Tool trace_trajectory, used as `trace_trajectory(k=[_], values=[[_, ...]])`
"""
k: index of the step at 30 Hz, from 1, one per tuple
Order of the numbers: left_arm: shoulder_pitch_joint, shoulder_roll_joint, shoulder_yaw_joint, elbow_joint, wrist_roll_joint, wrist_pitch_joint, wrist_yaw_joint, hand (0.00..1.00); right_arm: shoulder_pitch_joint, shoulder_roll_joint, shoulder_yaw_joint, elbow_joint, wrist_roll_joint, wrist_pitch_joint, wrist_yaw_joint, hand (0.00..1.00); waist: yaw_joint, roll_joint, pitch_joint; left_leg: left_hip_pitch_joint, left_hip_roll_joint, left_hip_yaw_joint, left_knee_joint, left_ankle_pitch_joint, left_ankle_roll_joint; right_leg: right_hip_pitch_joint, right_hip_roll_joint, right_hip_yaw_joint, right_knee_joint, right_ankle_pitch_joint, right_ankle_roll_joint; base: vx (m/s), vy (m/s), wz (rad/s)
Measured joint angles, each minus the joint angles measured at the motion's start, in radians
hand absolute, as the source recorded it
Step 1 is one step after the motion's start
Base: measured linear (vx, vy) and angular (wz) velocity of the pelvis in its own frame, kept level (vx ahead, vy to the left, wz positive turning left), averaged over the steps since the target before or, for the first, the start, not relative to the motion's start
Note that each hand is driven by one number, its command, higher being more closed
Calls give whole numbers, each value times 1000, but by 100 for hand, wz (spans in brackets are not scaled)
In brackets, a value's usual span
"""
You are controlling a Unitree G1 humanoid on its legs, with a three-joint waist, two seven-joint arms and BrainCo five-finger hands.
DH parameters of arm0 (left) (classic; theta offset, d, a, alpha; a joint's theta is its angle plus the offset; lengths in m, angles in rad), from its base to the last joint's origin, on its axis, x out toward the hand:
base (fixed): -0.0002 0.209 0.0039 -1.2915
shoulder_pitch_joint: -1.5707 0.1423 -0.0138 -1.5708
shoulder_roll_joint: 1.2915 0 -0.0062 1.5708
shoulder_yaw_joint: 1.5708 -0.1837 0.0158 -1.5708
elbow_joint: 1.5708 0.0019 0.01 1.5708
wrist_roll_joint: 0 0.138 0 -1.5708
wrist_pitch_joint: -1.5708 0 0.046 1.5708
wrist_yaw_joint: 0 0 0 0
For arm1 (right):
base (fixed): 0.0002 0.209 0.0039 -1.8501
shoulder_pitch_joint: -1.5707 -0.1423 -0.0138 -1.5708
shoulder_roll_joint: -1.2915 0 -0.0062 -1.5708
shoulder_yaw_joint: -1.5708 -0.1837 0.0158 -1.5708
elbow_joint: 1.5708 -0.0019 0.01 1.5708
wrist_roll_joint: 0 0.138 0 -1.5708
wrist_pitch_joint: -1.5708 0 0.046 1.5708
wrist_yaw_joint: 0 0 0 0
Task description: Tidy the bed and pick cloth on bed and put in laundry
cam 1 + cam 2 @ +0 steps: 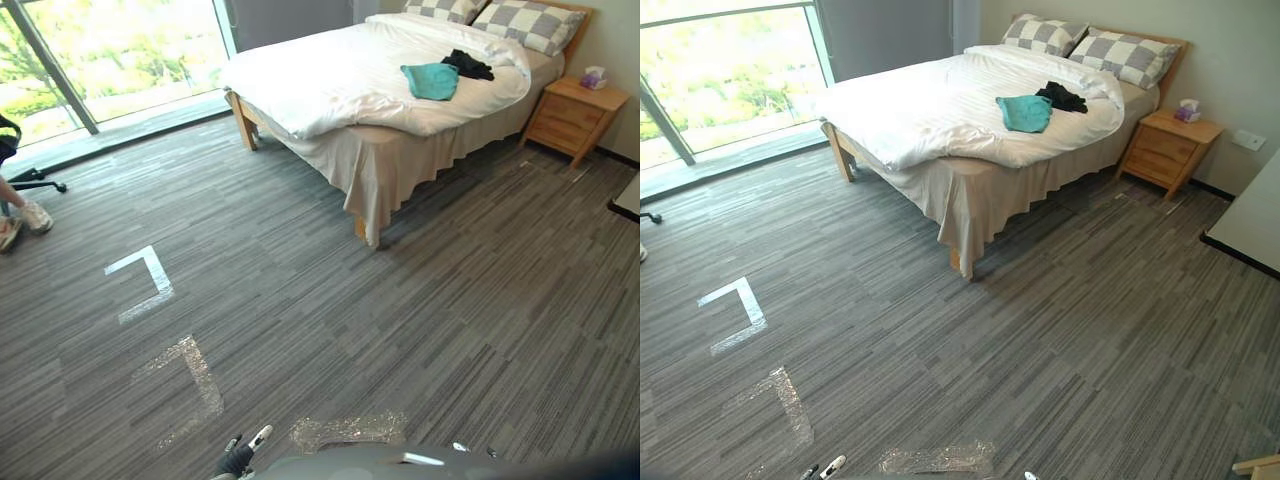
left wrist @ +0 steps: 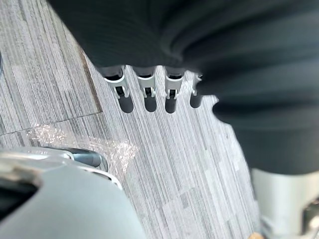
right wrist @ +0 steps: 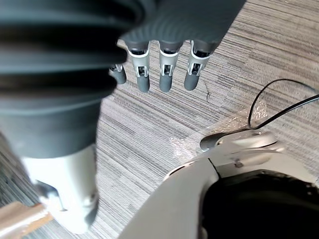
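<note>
Cloths: teal cloth [image 1: 432, 81], black cloth [image 1: 467, 65] on bed [image 1: 330, 95], upper right, unpicked.
Hands: left hand [image 2: 148, 92], right hand [image 3: 167, 69] hang empty, fingers straight; bed not yet reached.

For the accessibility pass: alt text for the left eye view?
A white-covered bed stands across a grey carpeted floor, with a teal cloth and a black cloth side by side on it near two checked pillows. A wooden nightstand with a tissue box stands beside it; the left hand shows at the bottom edge.
</note>
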Motion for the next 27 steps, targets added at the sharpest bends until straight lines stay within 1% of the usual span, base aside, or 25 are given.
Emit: trace_trajectory(k=[1, 2, 3, 4, 6, 7, 9, 11, 15, 18, 23, 25, 26, 27], values=[[-2, 0, 0, 0, 5, -1, -3, 0, 1, 0, -2, 7, -1, -1, 0, 0, 1, -8, -3, 13, -2, 0, -10, 7, 6, 14, 0, -1, -13, 3, 3, 61, 16, 1], [-2, 0, 0, 0, 6, -2, -6, 0, 1, 1, -4, 13, -1, 0, 0, 0, 1, -9, -4, 18, -3, 0, -12, 7, 5, 22, 0, -1, -21, 3, 3, 105, 24, 1], [-2, 1, 0, 0, 10, -2, -10, 0, 1, 1, -4, 16, -2, 0, 0, 0, 3, -1, 0, 26, -4, 1, -25, 7, 5, 27, 1, -1, -32, 4, 4, 78, 12, 0], [-2, 2, 0, 0, 17, -2, -17, 0, 0, 1, -4, 16, -2, 0, 0, 0, 2, -12, -3, 28, -5, 1, -29, 7, 5, 31, 1, -2, -37, 4, 5, 81, 6, -1], [-3, 6, 0, 0, 31, 0, -36, 0, -4, 3, -8, 16, -4, -1, 1, 0, 3, -5, 10, 35, -5, 5, -29, 2, -2, 35, 1, -2, -43, 5, 6, 56, -7, -3], [-9, 7, 0, -1, 51, 1, -43, 0, -7, 2, -8, 15, -6, -1, 1, 0, 4, -8, 20, 41, -5, 11, -29, 0, -6, 40, 1, -1, -45, 4, 7, 34, -14, -8], [-10, 8, 0, 0, 55, 3, -49, 0, -8, 3, -9, 12, -10, -1, 1, 0, 4, -7, 22, 45, -4, 23, -29, -4, -12, 44, 2, 1, -47, 1, 13, 17, -35, -10], [-11, 9, 0, 0, 55, 17, -49, 0, -8, 3, -9, 10, -10, -1, 1, 0, 2, -6, 24, 52, -3, 24, -29, -7, -17, 52, 3, 1, -47, -3, 24, 14, -44, -2], [-17, 10, 0, -1, 58, 41, -50, 0, -7, 3, -10, 10, -12, -2, 1, 0, 4, -5, 25, 60, -2, 25, -30, -11, -24, 56, 4, 1, -47, -6, 28, -16, -38, -1], [-20, 10, 0, -3, 93, 43, -50, 0, -7, 3, -14, 10, -12, -4, 1, 0, 4, -5, 26, 61, -1, 26, -35, -11, -24, 55, 4, 1, -47, -6, 28, -39, -40, 0], [-19, 10, 0, -2, 93, 43, -51, 0, -4, 5, -18, 10, -12, -20, 1, 0, 4, -9, 31, 60, -1, 27, -36, -11, -23, 54, 4, 1, -46, -6, 27, -53, -45, 0], [-20, 11, 0, -3, 94, 42, -53, 0, -5, 8, -24, 8, -8, -27, 1, 0, 3, -11, 43, 61, -1, 29, -36, -12, -22, 43, 2, 1, -15, -25, 15, -73, -49, -1], [-21, 11, -1, -4, 94, 41, -53, 0, -5, 9, -27, 8, -6, -32, 1, 0, 3, -11, 45, 60, -1, 31, -36, -13, -21, 29, 1, 1, 11, -38, 17, -52, -27, -2], [-26, 12, -4, -4, 94, 39, -53, 0, -6, 11, -30, 3, 5, -38, 1, 0, 2, -12, 54, 58, -2, 37, -36, -19, -12, -19, -8, 0, 107, -88, 30, -32, -8, -4]])
